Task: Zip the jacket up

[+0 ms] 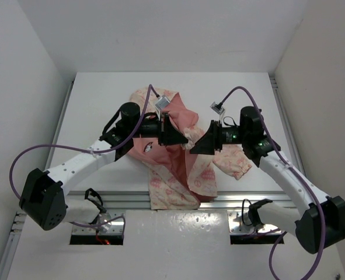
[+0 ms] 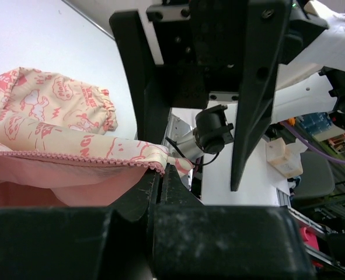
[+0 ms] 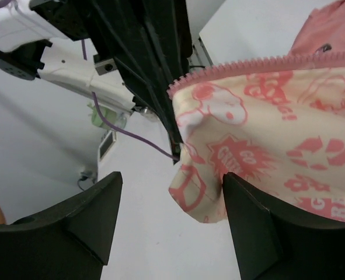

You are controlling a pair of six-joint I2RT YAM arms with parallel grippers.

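The jacket (image 1: 172, 185), cream with a pink print and salmon lining, lies crumpled at mid-table, its lower part hanging over the front edge. My left gripper (image 1: 185, 139) is shut on the jacket's pink zipper edge, which shows in the left wrist view (image 2: 162, 166) with the jacket (image 2: 55, 114) trailing left. My right gripper (image 1: 194, 149) faces it, open. In the right wrist view (image 3: 172, 175) a loose corner of the jacket (image 3: 277, 128) hangs between the fingers (image 3: 260, 227), near the right one. The zipper teeth (image 3: 248, 65) run along the fabric's top edge.
An elastic-cuffed sleeve (image 1: 237, 166) lies under the right arm. A metal rail (image 1: 248, 198) runs along the table's front edge. White enclosure walls (image 1: 26, 87) stand on both sides. The two grippers are almost tip to tip.
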